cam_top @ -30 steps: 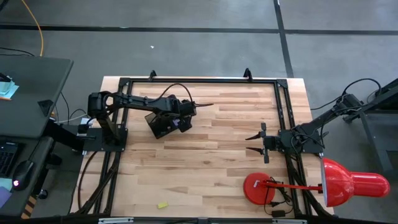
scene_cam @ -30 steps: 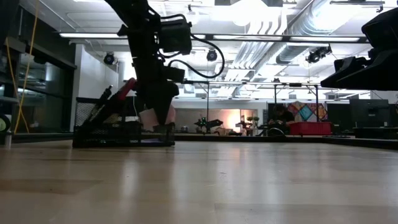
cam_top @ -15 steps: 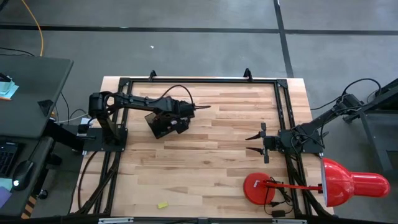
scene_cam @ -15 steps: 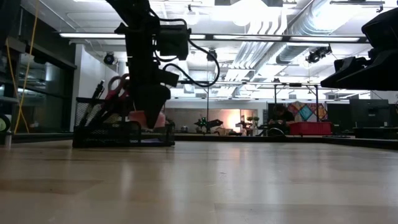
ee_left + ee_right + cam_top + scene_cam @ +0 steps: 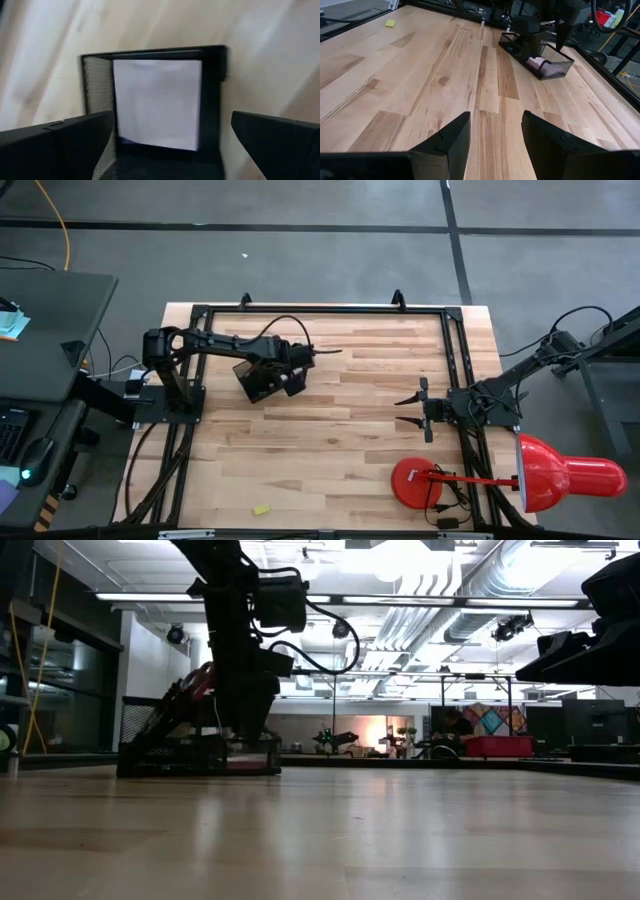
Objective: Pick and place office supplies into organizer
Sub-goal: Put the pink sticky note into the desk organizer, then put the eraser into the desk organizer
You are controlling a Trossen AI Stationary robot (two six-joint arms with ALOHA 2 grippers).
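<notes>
Left gripper (image 5: 293, 383): your left arm reaches over the organizer (image 5: 258, 380) at the table's far left; the left wrist view shows its dark fingers (image 5: 70, 142) spread wide, holding nothing.
Between the jaws: a pale square note pad (image 5: 157, 102) lies flat in the organizer's mesh compartment, just ahead of the open fingers.
Only the right wrist view: a pink note pad (image 5: 539, 65) shows inside the mesh end of the organizer (image 5: 535, 59), whose long axis runs slantwise across the boards.
Only the low view: red-handled scissors (image 5: 190, 690) lean out of the organizer (image 5: 195, 753), handles up, tilted toward the gripper.
Right gripper (image 5: 412, 411): your right arm waits at the table's right side, fingers (image 5: 446, 140) spread, empty.
Left out: a small yellow piece (image 5: 261, 509) lies well apart, near the front edge.
</notes>
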